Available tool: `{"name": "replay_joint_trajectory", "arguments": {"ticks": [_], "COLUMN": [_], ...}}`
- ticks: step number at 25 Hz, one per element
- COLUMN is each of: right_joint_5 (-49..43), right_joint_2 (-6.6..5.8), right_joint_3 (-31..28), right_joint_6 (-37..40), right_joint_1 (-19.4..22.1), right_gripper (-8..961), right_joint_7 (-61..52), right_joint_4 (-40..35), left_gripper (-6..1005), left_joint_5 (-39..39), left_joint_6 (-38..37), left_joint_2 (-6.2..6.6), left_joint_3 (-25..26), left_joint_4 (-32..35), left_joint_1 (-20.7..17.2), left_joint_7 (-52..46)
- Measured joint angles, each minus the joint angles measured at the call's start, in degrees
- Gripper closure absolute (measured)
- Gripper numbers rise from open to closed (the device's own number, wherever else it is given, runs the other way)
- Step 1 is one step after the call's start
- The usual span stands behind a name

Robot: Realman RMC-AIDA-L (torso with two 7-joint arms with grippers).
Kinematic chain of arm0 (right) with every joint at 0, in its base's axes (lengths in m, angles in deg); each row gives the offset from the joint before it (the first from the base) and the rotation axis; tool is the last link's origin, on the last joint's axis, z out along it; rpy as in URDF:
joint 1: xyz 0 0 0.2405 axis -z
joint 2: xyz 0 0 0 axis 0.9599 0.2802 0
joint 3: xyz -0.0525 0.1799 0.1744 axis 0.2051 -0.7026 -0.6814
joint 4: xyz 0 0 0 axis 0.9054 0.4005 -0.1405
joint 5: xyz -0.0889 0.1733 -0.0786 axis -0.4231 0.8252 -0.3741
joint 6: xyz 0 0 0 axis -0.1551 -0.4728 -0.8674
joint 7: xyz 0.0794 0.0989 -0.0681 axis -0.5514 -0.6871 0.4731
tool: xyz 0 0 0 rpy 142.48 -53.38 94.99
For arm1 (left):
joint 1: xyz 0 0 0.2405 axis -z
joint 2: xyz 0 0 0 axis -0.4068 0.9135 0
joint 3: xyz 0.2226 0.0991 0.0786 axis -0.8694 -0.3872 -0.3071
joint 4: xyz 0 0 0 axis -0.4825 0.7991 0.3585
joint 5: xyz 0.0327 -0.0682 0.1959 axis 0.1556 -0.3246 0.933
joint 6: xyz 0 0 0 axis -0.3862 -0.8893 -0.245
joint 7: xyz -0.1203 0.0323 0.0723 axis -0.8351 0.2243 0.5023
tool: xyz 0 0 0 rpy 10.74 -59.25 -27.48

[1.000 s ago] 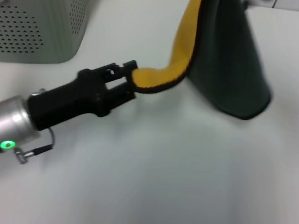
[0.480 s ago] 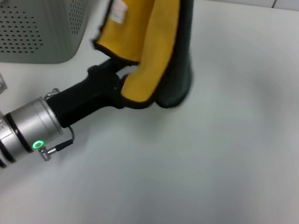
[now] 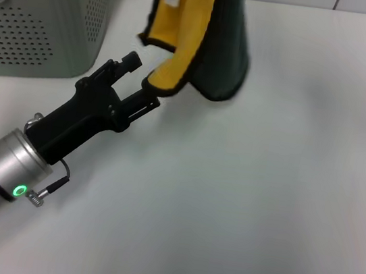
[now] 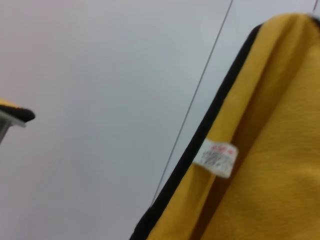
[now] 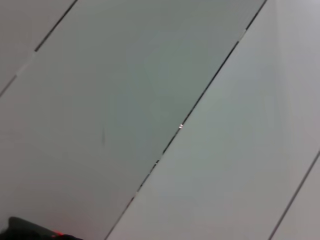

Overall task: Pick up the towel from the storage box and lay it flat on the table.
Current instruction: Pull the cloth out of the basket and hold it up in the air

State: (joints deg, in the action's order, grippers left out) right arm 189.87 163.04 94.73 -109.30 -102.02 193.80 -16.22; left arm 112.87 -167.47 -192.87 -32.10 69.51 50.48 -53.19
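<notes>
The left claw (image 3: pixel 144 84), jaws apart, barely touches the hanging towel (image 3: pixel 204 38); its corner may slip, landing bunched on the table (image 3: pixel 261 209).

Robot test bench, probably in a lab. Indicated by: plain white table (image 3: pixel 261 209) carrying only a perforated box (image 3: pixel 42 22) and a towel (image 3: pixel 204 38); pale panelled surface with thin dark seams (image 5: pixel 200 100) in the right wrist view. No household furnishings visible.

Even, bright light overhead; my left end effector (image 3: pixel 143 80) casts soft shadow on the surface (image 3: pixel 262 203); wrist views blurred.
</notes>
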Motion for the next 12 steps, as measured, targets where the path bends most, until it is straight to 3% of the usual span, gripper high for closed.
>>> {"name": "replay_joint_trajectory", "arguments": {"ticks": [12], "right_joint_5": [-0.8], "right_joint_2": [0.01], "right_joint_3": [2.0], "right_joint_6": [4.6], "right_joint_1": [-2.5], "right_gripper": [944], "right_joint_7": [0.2], "right_joint_4": [2.2], "left_gripper": [184], "left_joint_5": [0.1], "left_joint_6": [-3.9], "left_joint_2": [0.00], "left_joint_3": [0.0], "left_joint_4": [-0.5], "left_joint_1": [0.2], "left_joint_7": [4.3]}}
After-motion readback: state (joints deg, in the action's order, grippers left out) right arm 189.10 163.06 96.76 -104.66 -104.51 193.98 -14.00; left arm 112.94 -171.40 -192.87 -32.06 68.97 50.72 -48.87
